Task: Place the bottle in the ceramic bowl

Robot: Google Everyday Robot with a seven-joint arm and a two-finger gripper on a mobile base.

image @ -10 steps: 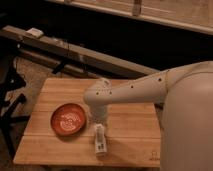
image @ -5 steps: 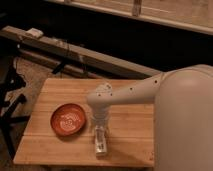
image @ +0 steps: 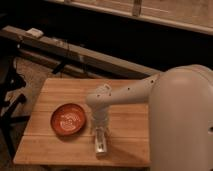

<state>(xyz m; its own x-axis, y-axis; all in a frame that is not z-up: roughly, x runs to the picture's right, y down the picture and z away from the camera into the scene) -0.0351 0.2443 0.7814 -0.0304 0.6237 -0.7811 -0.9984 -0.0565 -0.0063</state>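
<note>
One bottle (image: 100, 146) lay on the wooden counter (image: 45, 145) near its front edge, just beside the red bowl (image: 68, 120). We saw the gripper (image: 99, 131) down over it; whether it gripped, we couldn't tell.

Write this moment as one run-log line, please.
gripper down at bottle | bottle lying on table, beside ceramic bowl | ceramic bowl empty
</note>
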